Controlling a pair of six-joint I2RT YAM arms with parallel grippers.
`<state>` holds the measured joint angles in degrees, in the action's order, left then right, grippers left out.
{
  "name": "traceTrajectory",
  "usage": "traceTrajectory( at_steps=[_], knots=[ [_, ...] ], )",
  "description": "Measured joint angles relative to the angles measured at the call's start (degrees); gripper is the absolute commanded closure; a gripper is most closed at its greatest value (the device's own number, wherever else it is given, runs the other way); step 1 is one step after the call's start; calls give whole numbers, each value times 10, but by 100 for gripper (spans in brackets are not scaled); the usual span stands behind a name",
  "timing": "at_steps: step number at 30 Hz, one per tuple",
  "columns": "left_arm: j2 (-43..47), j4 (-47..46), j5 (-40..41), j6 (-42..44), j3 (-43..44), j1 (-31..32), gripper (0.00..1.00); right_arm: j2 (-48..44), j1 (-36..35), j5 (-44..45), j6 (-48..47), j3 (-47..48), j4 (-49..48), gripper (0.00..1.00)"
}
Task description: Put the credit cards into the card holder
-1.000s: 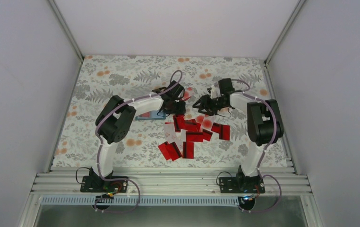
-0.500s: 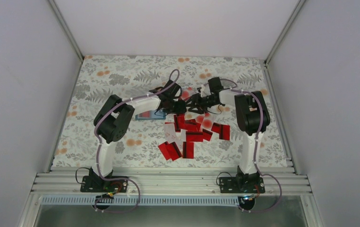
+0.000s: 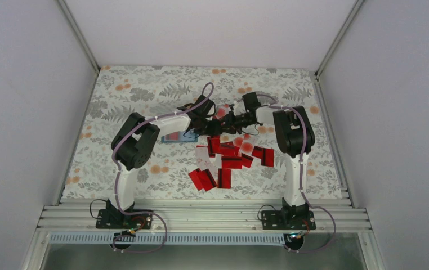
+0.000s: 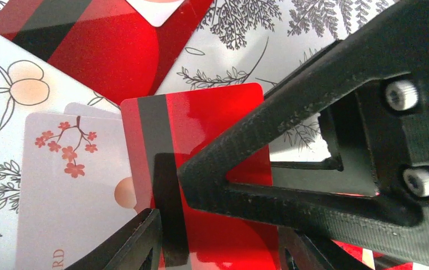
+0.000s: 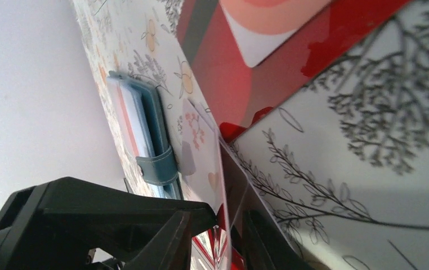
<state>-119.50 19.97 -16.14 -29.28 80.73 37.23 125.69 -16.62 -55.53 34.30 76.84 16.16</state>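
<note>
Swinging in over the last second, the right arm has folded at the elbow and brought the right fingers [image 5: 190, 236] leftward, from a little further right of the card holder [image 5: 156, 169] to just right of it. There they now meet the left fingers [image 4: 139, 242], which have hardly moved. Those fingers stand apart by a card's width, one at each side edge of a single red card [image 4: 212, 129], and appear to grip it across. The right fingers were half spread a moment ago and have drawn together. In the right wrist view they pinch that same card edge-on, and in the left wrist view one of them lies flat across its red face. I read this as a hand-over, so the card can be re-gripped by an end and slid into the pouch; it is not in yet. Counting near to far: the loose cards [image 3: 226, 162] lie fanned on the worktop [image 3: 144, 95] nearer than the holder and to its right. There are about a dozen, mostly red with a few pale ones, though overlap stops an exact tally. Next comes the one teal holder, flat on the worktop, with pale layers already showing in its mouth; their number I cannot tell. Just right of it is the one held card over a pale blossom card [image 4: 71, 185], and beyond that one more red card [image 4: 105, 39].
</note>
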Motion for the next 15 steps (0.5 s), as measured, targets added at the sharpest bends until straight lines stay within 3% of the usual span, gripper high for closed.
traceTrajectory(
  at_steps=[3, 8, 15],
  knots=[
    [1, 0, -3, 3, -2, 0, 49, 7, -2, -4, -4, 2, 0, 94],
    [4, 0, -7, 4, -6, 0, 46, 14, -3, -13, -17, 3, 3, 96],
    [21, 17, -13, 12, -18, 0, 21, 14, -4, -24, -43, 4, 18, 96]
  ],
)
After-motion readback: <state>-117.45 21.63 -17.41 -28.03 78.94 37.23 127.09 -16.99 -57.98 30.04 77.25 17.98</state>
